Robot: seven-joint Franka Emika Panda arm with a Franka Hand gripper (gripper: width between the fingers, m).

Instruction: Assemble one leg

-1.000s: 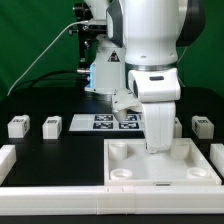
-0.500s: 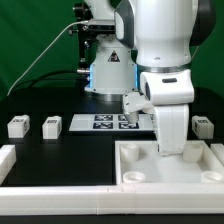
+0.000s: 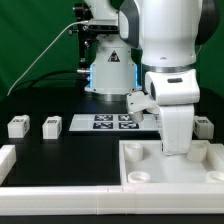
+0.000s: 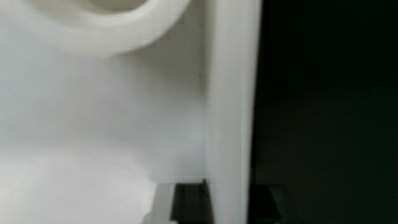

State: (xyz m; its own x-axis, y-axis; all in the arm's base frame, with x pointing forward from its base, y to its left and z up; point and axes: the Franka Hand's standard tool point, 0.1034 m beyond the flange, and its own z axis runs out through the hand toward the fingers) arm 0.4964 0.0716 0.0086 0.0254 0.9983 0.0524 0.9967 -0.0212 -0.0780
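Observation:
My gripper [image 3: 176, 150] reaches down onto the far rim of the large white square tray part [image 3: 150, 170], which lies at the front on the exterior view's right. In the wrist view my gripper [image 4: 230, 205] has the tray's upright wall [image 4: 231, 100] between its dark fingers [image 4: 189, 208], shut on it. A round corner socket [image 4: 107, 20] shows close by. Two legs, small white tagged blocks, stand at the exterior view's left [image 3: 17, 126] [image 3: 51, 126]. A third leg [image 3: 205, 127] stands at the right, behind my arm.
The marker board [image 3: 105, 122] lies flat mid-table behind the tray. A low white wall [image 3: 60, 190] runs along the front, with a raised end [image 3: 8, 158] at the left. The robot's base [image 3: 108, 70] stands at the back.
My gripper and the tray part have moved together toward the exterior view's right. The legs and the marker board have stayed put.

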